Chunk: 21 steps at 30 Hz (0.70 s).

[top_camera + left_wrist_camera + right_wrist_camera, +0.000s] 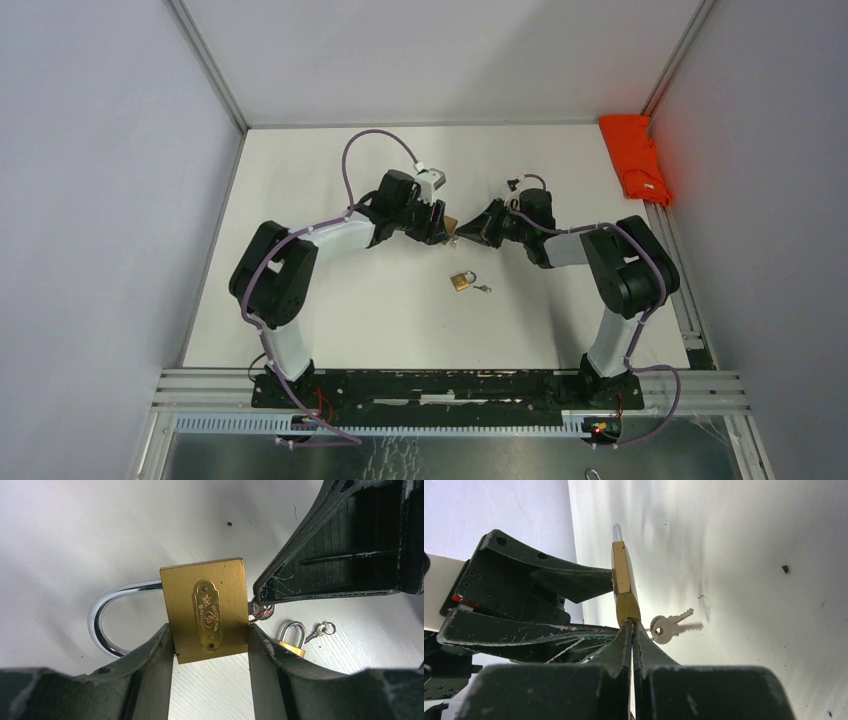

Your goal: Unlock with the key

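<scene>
Padlock is held up over the middle of the white table, between the two arms. A red cloth lies at the far right corner.

The left gripper clamps the brass body by its shackle end and keyhole end, fingers spread to its length. The left wrist view shows this plainly: the nameplate faces the camera and the steel shackle, seated in the body, points left.

The right gripper meets the padlock's bottom end. Its own wrist view shows the fingers pressed together there on a bunch of keys. Two keys and the ring hang free beside the tips, and any key between them is hidden. That view shows the padlock edge-on only.

A small padlock lies on the table just nearer the front edge. Its own key is beside it; both also show in the left wrist view.
</scene>
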{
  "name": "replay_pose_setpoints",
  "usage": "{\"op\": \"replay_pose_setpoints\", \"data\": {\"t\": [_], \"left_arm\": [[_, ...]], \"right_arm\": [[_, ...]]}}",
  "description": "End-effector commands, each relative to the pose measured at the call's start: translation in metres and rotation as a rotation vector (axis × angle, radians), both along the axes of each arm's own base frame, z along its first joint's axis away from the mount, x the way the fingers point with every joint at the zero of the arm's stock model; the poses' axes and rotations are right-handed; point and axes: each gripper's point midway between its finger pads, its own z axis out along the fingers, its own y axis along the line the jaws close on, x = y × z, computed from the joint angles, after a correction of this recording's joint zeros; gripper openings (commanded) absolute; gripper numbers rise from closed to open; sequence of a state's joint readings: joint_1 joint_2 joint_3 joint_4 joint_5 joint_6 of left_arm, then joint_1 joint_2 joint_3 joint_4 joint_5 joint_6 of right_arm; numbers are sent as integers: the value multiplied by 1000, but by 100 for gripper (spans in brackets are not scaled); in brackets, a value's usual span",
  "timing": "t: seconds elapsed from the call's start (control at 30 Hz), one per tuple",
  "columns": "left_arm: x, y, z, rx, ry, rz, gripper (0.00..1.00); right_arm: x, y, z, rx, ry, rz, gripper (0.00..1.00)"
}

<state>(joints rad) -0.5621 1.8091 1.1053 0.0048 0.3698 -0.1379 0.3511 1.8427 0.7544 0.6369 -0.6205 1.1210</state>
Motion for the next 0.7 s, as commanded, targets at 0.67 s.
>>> {"op": "replay_pose_setpoints", "data": {"t": [0.67], "left_arm": [[10,-29,147,-242,-326,-15,2]], "right_arm": [[-24,11,-43,-118,118,44,0]]}}
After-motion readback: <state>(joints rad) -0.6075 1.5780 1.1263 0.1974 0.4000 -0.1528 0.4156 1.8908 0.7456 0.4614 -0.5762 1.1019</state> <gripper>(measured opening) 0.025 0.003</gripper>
